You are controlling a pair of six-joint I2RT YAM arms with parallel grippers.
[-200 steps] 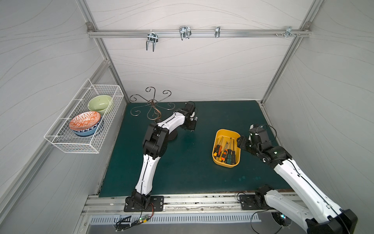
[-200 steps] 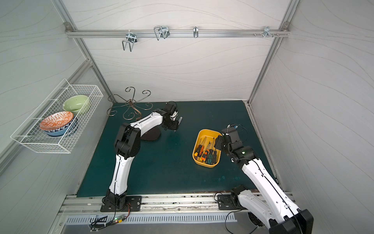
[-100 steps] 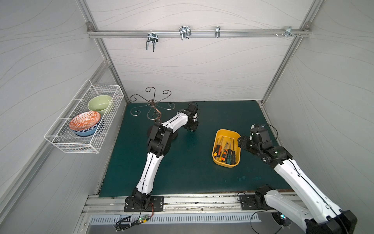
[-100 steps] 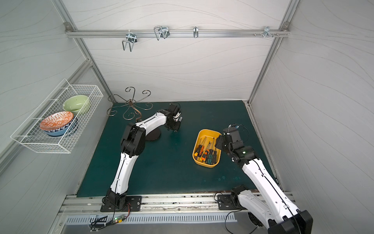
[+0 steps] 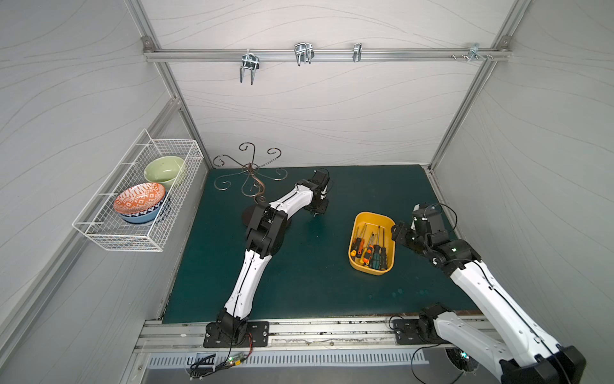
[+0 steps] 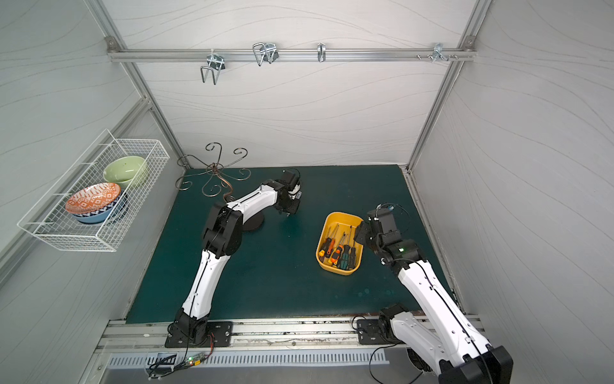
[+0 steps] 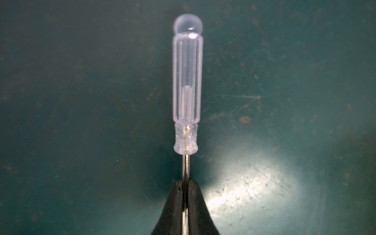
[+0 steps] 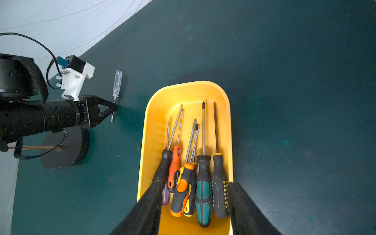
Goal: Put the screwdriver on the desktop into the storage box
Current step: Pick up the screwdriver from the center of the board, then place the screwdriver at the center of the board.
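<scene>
Dark teal-green matte desktop (image 5: 299, 282) floors a white-panelled booth; along its near edge runs a grey aluminium mounting rail (image 5: 315, 332) that carries both arm bases. Farther in, on the right half, sits the shallow yellow-orange plastic storage box (image 5: 360, 219), rectangular with rounded corners; inside it lie several screwdrivers with black, orange and green handles (image 5: 370, 252), handles at the near end, shafts pointing away. The right gripper (image 5: 397, 232) hangs at the box's right rim; in the right wrist view its black fingers (image 8: 146, 203) stand well apart, framing the handles and clamping nothing.

Beyond and to the left, well apart from the box, the left gripper (image 7: 185, 183) points down at the desktop; its jaws are pressed together on the bare metal shaft of the small screwdriver with the clear plastic handle (image 7: 187, 81), just below the handle's collar. That screwdriver lies flat on or barely off the desktop in the far middle; which of the two cannot be told.

Just left of it stands the oval dark base (image 8: 65, 146) of a copper-coloured curled-wire stand (image 5: 249, 169). On the left wall hangs a white wire basket (image 5: 133, 239) holding an orange-patterned bowl (image 5: 139, 197) and a pale green bowl (image 5: 164, 168); farthest off, a metal bar with hooks (image 5: 299, 55) crosses the back wall.
</scene>
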